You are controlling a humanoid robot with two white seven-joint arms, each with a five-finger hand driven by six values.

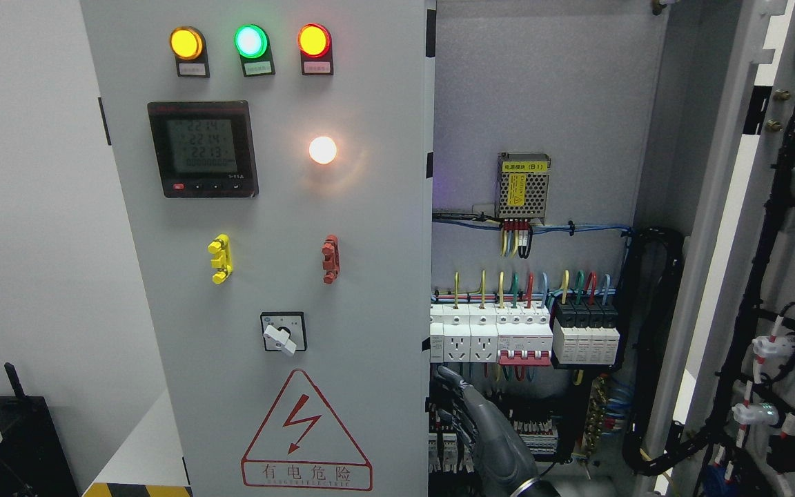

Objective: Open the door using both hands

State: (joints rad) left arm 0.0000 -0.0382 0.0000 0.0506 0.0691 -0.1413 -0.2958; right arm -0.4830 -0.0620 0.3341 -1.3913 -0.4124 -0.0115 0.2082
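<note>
Grey steel left door (266, 228), closed, fills the centre-left and carries three lamps (250, 41) at 12 o'clock, a meter (203, 148) just below them and a hazard triangle (306, 433) at 6 o'clock. We see the right door (777, 228) swung open at 3 o'clock, exposing breakers (525, 335). Our right hand (470, 421) rises at 5 o'clock beside the closed door's edge; we cannot tell whether its fingers are apart or together.

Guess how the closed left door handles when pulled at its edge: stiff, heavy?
The left door is probably stiff: flat sheet metal. Likely heavy for a panel, carrying a meter, lamps and switch. The right robot hand is at its inner edge.
</note>
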